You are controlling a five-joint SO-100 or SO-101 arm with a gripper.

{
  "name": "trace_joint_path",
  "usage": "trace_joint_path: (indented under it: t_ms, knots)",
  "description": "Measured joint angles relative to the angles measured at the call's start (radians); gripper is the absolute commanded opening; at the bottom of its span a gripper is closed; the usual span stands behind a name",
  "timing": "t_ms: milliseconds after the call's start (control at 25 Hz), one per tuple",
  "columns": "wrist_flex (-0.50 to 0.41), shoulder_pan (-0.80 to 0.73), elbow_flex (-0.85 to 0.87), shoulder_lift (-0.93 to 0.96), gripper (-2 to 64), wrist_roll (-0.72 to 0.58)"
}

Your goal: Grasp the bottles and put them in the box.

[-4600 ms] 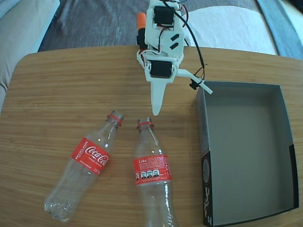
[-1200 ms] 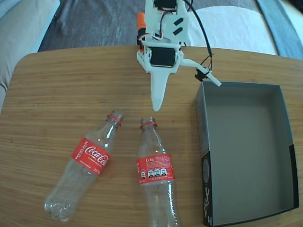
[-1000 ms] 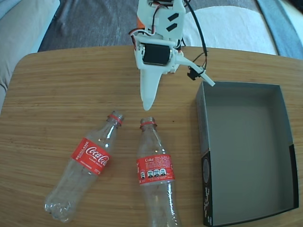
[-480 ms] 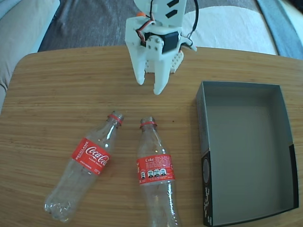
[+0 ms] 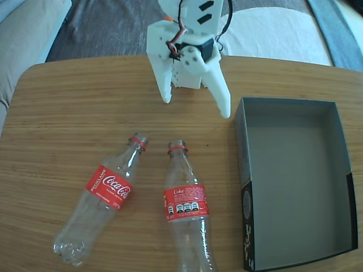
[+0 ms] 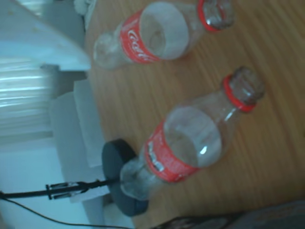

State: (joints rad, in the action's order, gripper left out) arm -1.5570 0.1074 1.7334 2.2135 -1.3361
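Note:
Two clear bottles with red labels lie on the wooden table in the fixed view, necks pointing to the far edge: the left bottle (image 5: 108,190) slants, the right bottle (image 5: 184,207) lies nearly straight. My white gripper (image 5: 195,106) hangs open above the table beyond their necks, fingers spread wide and holding nothing. The black box (image 5: 243,153) with a grey inside sits at the right and holds nothing. In the wrist view both bottles show, one (image 6: 157,33) at the top and one (image 6: 186,148) in the middle, with a white finger (image 6: 43,43) at the upper left.
A grey sofa (image 5: 108,25) and a white cushion (image 5: 272,34) lie behind the table's far edge. In the wrist view a black round stand base (image 6: 119,167) with a thin rod shows past the table edge. Bare wood (image 5: 74,107) spreads left of the gripper.
The wrist has rolled and the arm drew back a little; the fingers, close together half a second ago, now spread wide. The right bottle shifted slightly early on; both lie still since.

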Motion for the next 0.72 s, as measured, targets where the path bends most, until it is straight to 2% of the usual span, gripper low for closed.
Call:
trace_joint_path:
  t_ms: [440,720]
  knots:
    - [0.008,0.000,-0.222,-0.433,51.2,-0.034]
    - [-0.035,-0.005,-0.230,-0.471,51.2,-0.063]
